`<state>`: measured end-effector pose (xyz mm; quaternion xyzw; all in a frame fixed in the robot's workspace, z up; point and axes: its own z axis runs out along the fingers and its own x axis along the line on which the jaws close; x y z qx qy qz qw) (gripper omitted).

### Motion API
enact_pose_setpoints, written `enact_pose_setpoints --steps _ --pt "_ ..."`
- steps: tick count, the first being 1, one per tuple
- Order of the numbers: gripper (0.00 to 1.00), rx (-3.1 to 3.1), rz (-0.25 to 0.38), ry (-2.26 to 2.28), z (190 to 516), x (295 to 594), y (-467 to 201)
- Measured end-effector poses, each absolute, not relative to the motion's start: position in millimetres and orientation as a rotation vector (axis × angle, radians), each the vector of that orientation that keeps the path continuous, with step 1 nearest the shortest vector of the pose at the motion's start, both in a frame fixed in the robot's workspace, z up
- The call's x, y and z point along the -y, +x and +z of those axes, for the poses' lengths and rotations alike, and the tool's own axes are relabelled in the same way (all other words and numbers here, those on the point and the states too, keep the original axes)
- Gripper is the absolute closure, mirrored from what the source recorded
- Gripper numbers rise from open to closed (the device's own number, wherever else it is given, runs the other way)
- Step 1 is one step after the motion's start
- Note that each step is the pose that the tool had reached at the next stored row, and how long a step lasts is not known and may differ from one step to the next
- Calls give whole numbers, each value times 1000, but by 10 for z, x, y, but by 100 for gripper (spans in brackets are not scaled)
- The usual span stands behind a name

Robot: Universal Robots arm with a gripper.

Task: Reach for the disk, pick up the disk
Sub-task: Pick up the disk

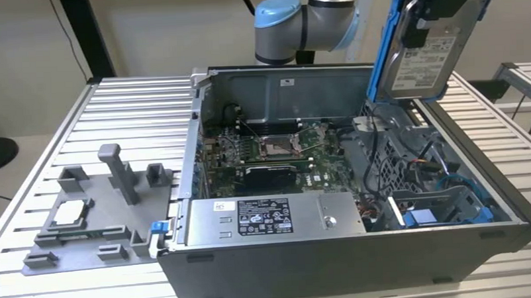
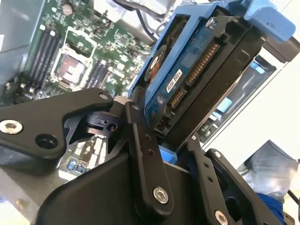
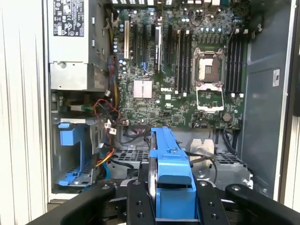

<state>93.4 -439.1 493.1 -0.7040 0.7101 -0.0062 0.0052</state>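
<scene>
Fingers of your hand are pinching the disk, one black finger on each flat side, as you can see in both wrist views. In the exterior view the hand holds the disk upright in the air, lifted clear above the open computer case, over the case's corner on the exterior view's right. Its silver face with the white label is turned toward the camera, and the blue frame runs down its edge.

In the second wrist view you see the disk from the underside: a blue circuit board with its connector row, wrapped in the blue frame, and the fingers clamped on it from both sides. In the first wrist view the blue frame stands edge-on between the two fingers.

Below the hand, the case lies on its side with its cover off. The green motherboard is exposed, with its bare processor socket. A grey power supply with a white-and-black sticker sits along the case's near wall in the exterior view, and a blue drive bay stands beside it, toward the exterior view's right.

The case rests on a slatted metal worktop. On the exterior view's left of the case, well apart from the hand, lies a grey fixture tray holding a small white-faced chip.
</scene>
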Motion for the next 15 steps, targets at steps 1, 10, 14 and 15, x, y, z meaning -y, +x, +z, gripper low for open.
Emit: enact_pose_setpoints --steps 1,10,14,15 --pt "100 -2226 -19 -2202 4931 4417 934" --pt "100 -2246 -20 -2182 4931 4684 935" --pt "100 -2252 -20 -2176 4931 4824 935" --pt "100 -2253 -20 -2174 4931 4859 935"
